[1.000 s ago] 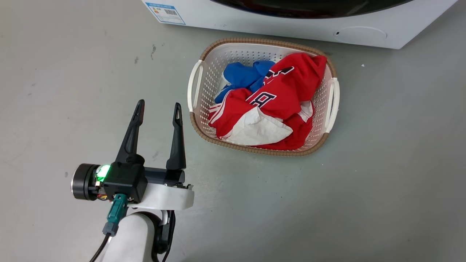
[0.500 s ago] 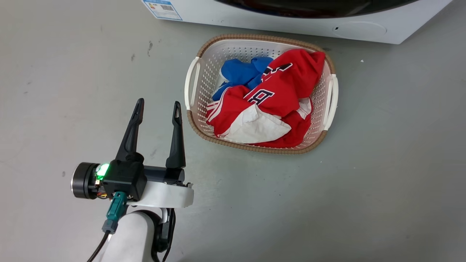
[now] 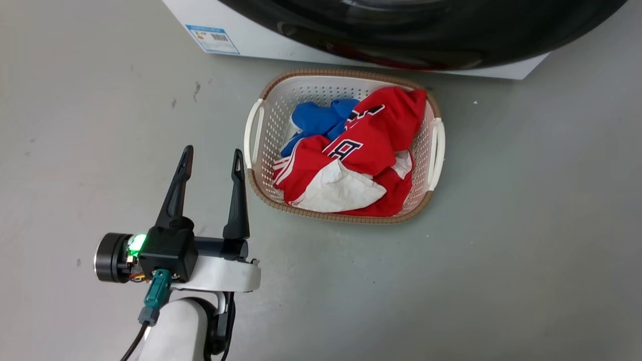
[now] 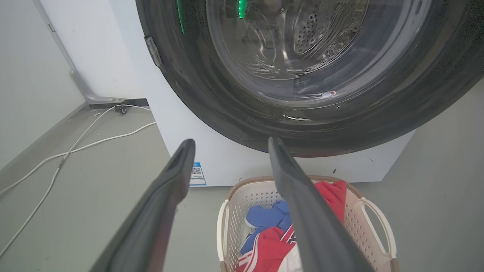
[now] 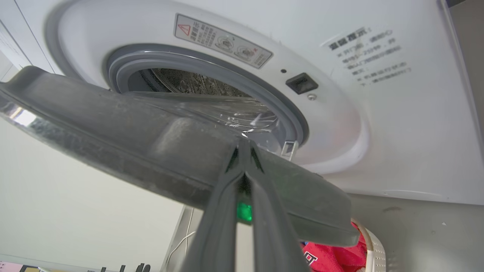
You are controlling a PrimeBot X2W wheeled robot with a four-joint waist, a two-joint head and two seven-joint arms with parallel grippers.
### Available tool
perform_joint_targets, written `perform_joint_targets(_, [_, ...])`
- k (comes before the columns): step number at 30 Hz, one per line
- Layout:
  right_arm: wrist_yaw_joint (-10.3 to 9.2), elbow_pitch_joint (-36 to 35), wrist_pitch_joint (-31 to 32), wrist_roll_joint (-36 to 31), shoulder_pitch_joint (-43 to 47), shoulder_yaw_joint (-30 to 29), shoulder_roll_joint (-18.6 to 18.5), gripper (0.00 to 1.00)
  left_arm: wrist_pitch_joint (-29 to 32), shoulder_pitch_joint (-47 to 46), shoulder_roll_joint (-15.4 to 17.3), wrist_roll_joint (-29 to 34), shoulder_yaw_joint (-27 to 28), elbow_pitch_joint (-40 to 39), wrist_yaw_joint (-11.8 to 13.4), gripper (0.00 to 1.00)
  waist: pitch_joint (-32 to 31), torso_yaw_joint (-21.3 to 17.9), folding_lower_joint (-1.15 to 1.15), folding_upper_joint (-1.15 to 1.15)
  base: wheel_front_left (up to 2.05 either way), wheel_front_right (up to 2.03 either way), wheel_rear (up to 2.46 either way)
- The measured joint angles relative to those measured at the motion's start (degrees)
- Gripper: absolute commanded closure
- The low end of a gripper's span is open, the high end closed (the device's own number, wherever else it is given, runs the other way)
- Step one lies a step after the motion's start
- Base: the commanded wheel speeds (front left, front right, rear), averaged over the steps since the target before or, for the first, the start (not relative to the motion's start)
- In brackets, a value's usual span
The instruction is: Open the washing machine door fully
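Door (image 4: 234,113), black and glossy with a clear glass bowl at centre: standing partly open, angled out from the machine (image 4: 174,113) front. Metal hinge (image 4: 153,51) on its left edge. From the right wrist it is seen edge-on, with the grey ring (image 5: 117,75) and perforated steel drum (image 5: 177,79) of the round opening exposed behind it.

Right gripper (image 5: 242,145): narrow, fingers drawn almost together, tips at the door's near rim. A green light shows between the fingers.

Left gripper (image 3: 211,159): wide, holding nothing. It is over bare floor (image 3: 526,225), just left of the basket (image 3: 253,133), fingers pointing toward the machine, well apart from the door.

Basket: white perforated plastic with a brown woven rim and two side handles. It sits on the floor just near the machine front, below the door's lower edge. Contents: red garment (image 3: 371,140) with white panel and dark lettering; blue garment (image 3: 316,118) at the far left.

Label (image 3: 212,37): blue-edged sticker, low on the machine's left front.

Cables (image 4: 75,147): white, lying on the floor left of the machine.
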Motion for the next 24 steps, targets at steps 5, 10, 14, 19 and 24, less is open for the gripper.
perform_joint_targets(5, [-0.02,-4.57,-0.01,1.40,5.54,0.88,-0.09,1.00,0.00,1.06,-0.01,0.41,0.82,0.15,-0.31,0.00,-1.93,-0.83,0.00,0.00,0.00,0.00,0.00])
perform_joint_targets(10, [-0.02,-9.04,-0.67,2.53,11.10,2.01,-0.02,1.00,0.00,2.03,-0.01,0.82,1.41,0.18,-0.76,0.00,-3.92,-1.72,0.00,0.00,0.00,0.00,0.00])
perform_joint_targets(14, [-0.02,-12.61,-1.56,3.33,15.50,2.96,0.10,1.00,0.00,2.76,-0.01,0.92,1.69,0.31,-0.97,0.00,-5.38,-2.29,0.00,0.00,0.00,0.00,0.00])
perform_joint_targets(19, [-0.01,-17.42,-2.96,4.00,21.08,4.11,0.20,1.00,0.00,3.65,-0.01,0.99,1.91,0.44,-1.18,0.00,-7.03,-2.68,0.00,0.00,0.00,0.00,0.00])
perform_joint_targets(24, [0.29,-23.32,-3.68,4.44,25.71,7.26,2.12,1.00,0.00,4.21,-0.04,1.08,2.13,0.49,-1.44,0.00,-8.19,-2.68,0.00,0.00,0.00,0.00,0.00])
